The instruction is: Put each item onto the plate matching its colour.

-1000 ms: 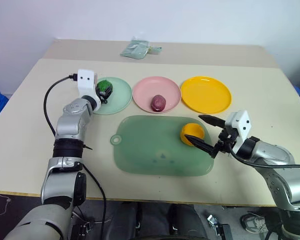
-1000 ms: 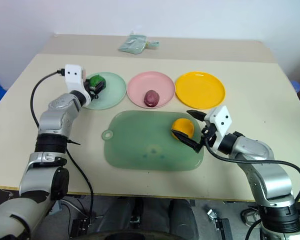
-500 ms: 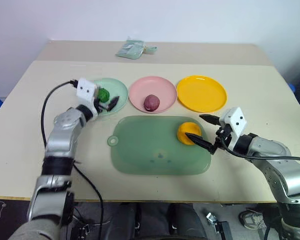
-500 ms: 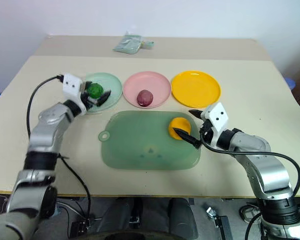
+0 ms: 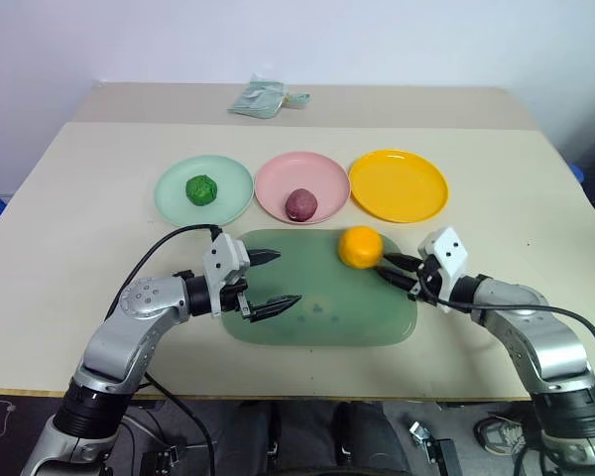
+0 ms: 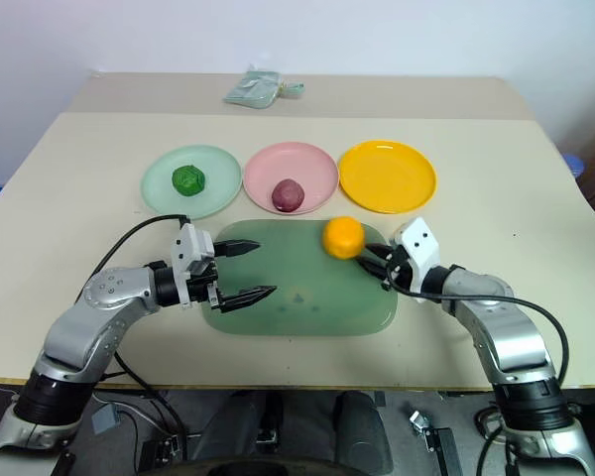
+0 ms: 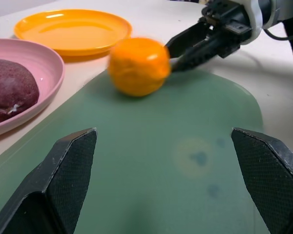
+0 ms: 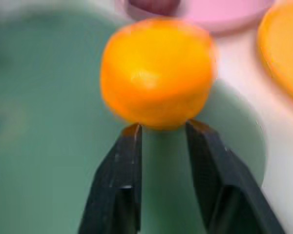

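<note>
The orange item (image 5: 360, 247) is at the far edge of the green board (image 5: 317, 309), just beyond the tips of my right gripper (image 5: 383, 266). That gripper is shut, its fingertips (image 8: 133, 131) touching the item's near side rather than enclosing it. My left gripper (image 5: 288, 277) hangs open and empty over the board's left part, pointing toward the orange item. The dark green item (image 5: 201, 188) lies on the mint green plate (image 5: 234, 183). The maroon item (image 5: 300, 204) lies on the pink plate (image 5: 278, 180). The yellow-orange plate (image 5: 399, 185) is bare.
A pale green packet (image 5: 263, 97) lies at the table's far edge. The three plates stand in a row just beyond the board. Bare tabletop (image 5: 79, 198) stretches to the left and right of the plates and board.
My left gripper left the dark green item on the mint plate and drew back over the board, open. My right gripper closed, and the orange item slid out past its tips.
</note>
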`<state>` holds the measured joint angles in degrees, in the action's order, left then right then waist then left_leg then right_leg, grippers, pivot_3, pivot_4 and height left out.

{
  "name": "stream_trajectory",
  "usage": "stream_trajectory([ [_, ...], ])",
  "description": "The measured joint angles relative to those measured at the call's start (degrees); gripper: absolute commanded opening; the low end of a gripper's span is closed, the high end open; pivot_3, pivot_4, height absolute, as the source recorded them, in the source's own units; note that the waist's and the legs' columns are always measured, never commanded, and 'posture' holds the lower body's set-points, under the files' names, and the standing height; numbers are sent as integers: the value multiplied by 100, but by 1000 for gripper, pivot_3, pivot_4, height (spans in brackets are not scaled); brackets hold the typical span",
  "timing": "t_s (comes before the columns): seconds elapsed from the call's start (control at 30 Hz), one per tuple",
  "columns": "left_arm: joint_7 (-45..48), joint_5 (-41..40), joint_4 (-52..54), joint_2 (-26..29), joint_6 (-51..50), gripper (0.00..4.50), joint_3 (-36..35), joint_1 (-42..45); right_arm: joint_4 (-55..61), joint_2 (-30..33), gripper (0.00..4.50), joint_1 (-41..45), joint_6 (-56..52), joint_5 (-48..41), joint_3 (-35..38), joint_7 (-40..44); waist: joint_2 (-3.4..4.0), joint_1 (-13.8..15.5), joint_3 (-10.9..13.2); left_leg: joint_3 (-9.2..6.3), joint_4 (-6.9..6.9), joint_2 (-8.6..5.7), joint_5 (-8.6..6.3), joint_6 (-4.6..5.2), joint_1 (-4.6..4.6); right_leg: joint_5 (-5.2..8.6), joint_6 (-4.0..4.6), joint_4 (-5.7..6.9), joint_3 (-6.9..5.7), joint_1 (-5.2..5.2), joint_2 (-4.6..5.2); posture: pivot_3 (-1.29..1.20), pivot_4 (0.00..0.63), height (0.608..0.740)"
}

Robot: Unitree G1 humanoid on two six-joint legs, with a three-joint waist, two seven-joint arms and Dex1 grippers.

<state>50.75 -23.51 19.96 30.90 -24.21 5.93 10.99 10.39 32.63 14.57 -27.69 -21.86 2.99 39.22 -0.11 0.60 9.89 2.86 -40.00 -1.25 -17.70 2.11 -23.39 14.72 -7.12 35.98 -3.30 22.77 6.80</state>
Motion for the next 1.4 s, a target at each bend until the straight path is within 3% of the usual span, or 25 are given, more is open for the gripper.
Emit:
stream_trajectory([
  [0.1,-122,-26,98,-33,-14,4500,-6,-188,-259,-23,1675,389,85,-1,72,-45,0,25,0,-5,2,-1,-1,1,-1,1,1,-1,-2,-1,0,0,150,740],
  [0.13,-166,-25,98,-39,-16,4500,-6,-233,-339,-16,1889,430,118,0,69,53,0,29,0,-6,2,-2,-1,2,-3,1,1,-2,-2,-1,0,0,150,740],
  [0.2,-255,-24,98,-44,-13,4500,-21,-246,-465,-12,2525,430,119,-24,58,197,0,20,0,-4,1,-3,-1,3,-3,0,1,-2,-1,-2,1,0,150,740],
  [0.33,-361,-59,95,-56,-7,4500,-202,-350,-424,-1,4471,431,-95,-267,55,480,3,-4,1,-3,3,2,-1,3,-2,1,2,0,0,3,0,0,150,740],
  [0.53,-347,-75,-40,32,77,4500,-473,-403,-190,-311,4471,713,-233,-118,-317,210,5,-9,1,-3,3,2,-1,3,-2,1,2,1,0,6,1,0,150,740],
  [0.8,-347,-74,-106,66,101,4500,-507,-418,-904,-714,4471,1065,43,453,-683,-164,5,-3,1,-2,3,-2,-1,2,-3,1,3,2,-1,6,0,0,150,740],
  [0.97,-366,-75,-105,65,102,4500,-508,-441,-1112,-795,3261,1099,149,609,-714,-226,7,-13,0,-1,4,-2,-1,1,-3,1,3,4,-1,7,0,0,150,740],
  [1.23,-451,-74,-105,64,104,4500,-513,-471,-1187,-923,3252,1181,341,713,-608,-376,12,-17,4,1,4,-2,-1,2,-4,1,2,5,0,10,0,0,150,740],
  [1.4,-540,-73,-104,65,118,4500,-591,-507,-1561,-994,3252,1905,591,859,-254,-965,16,-39,6,2,6,-2,0,0,-4,1,3,6,0,13,-1,0,150,740],
])
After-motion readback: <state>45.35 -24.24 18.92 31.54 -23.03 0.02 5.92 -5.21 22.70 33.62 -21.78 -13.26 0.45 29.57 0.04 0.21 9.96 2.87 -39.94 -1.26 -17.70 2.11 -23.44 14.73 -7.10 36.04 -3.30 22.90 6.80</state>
